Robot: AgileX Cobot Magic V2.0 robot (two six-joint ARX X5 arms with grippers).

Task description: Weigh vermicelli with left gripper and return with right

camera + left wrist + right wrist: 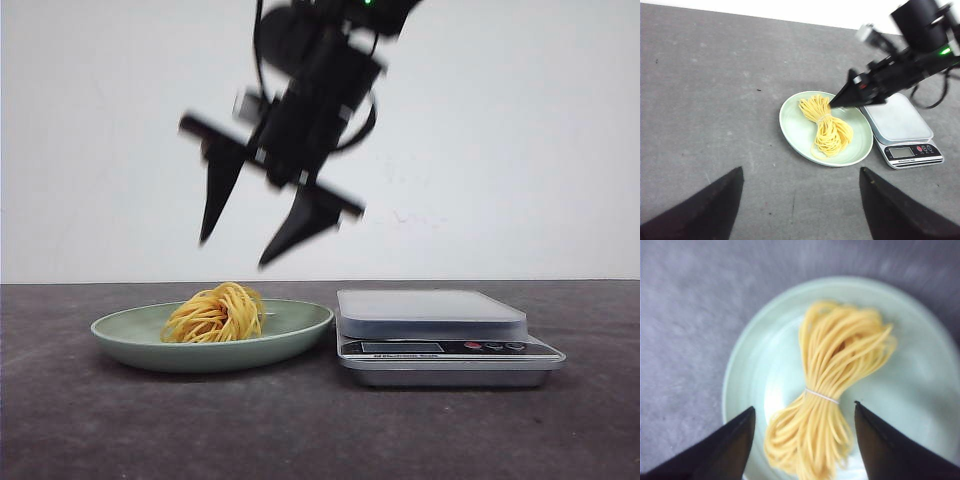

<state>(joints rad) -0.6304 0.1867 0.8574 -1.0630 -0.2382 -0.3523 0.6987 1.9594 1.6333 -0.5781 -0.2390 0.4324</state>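
A bundle of thin golden-yellow vermicelli strands (214, 313), cinched near its middle by a thin pale band, lies inside a shallow pale green round plate (125, 330) that sits on a dark grey matte tabletop (320, 430). Just to the right of the plate, in the front view, stands a silver digital kitchen scale (440, 335) with a flat grey weighing platform that has nothing on it and a small display with buttons on its front edge. The right gripper (240, 235), black with two tapering pointed fingers, hangs in the air above the plate, tilted, its fingers spread wide apart and holding nothing; in its wrist view the vermicelli (832, 390) lies between and beyond the two fingertips, not touched by either. The left gripper (800, 210) shows only in its own wrist view, high above the table and well apart from the plate (790, 125), its two dark fingers also spread wide and empty, with the vermicelli (827, 127) and the scale (900, 125) beyond them.
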